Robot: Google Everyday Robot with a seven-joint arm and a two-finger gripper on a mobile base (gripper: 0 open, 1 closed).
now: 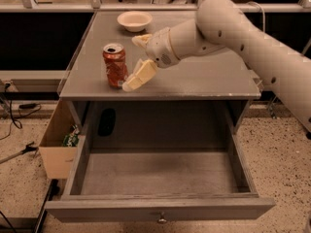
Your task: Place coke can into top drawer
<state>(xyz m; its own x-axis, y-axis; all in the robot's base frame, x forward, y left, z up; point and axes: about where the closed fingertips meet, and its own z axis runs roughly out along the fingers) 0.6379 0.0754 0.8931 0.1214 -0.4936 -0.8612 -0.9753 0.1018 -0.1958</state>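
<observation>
Coke can (115,64) upright, front-left on bench (204,81) | gripper (131,62) just beside it, fingers spread, far one partly hidden | top drawer (160,208) open; we see its knob | speckled floor

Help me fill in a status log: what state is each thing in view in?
coke can: upright on the tabletop, not gripped.
end effector: open, close beside the can.
top drawer: pulled open, a dark object inside.
bowl: upright, at the back of the tabletop.
cardboard box: open-topped, on the floor beside the drawer.
</observation>
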